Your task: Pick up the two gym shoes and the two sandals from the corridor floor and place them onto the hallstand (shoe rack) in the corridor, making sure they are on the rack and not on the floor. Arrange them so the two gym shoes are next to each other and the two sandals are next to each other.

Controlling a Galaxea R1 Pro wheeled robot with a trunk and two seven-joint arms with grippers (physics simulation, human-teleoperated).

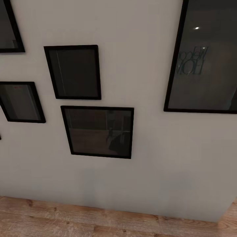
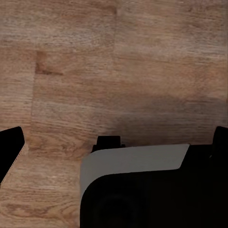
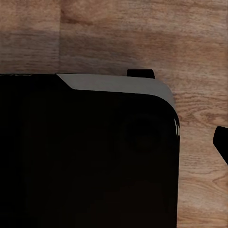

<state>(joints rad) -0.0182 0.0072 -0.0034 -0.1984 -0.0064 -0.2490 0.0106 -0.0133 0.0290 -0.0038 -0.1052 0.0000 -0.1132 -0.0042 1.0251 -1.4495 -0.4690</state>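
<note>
Head view records a plain pale-grey matte wall (image 1: 148, 177), the largest surface present, meeting a strip of light brown wood-plank corridor floor (image 1: 65, 220) with visible grain and knots. On the wall hang flat rectangular black-framed pictures with dark glossy glazing: a tall one (image 1: 207, 56) carrying faint mirrored lettering, a squarer one (image 1: 98, 131) showing dim reflections, and a smaller upright one (image 1: 74, 72).

Gym shoes, sandals and hallstand appear in none of the views; their location cannot be established from this position.

Left wrist view shows the same plank flooring (image 2: 114, 61) beyond the fingers, with the robot's own glossy black and pale-grey rounded base housing (image 2: 142, 190) close beneath. A dark finger tip (image 2: 10, 145) shows at one edge. Right wrist view shows a like housing (image 3: 85, 152) over the floor. Whether either gripper's fingers are open or closed cannot be told; neither is seen holding anything.

Risk assessment: the base stands close to the wall, so a turn made here could, in the inspector's judgement, brush wall or frames. With no task item in sight, time may be lost searching.
</note>
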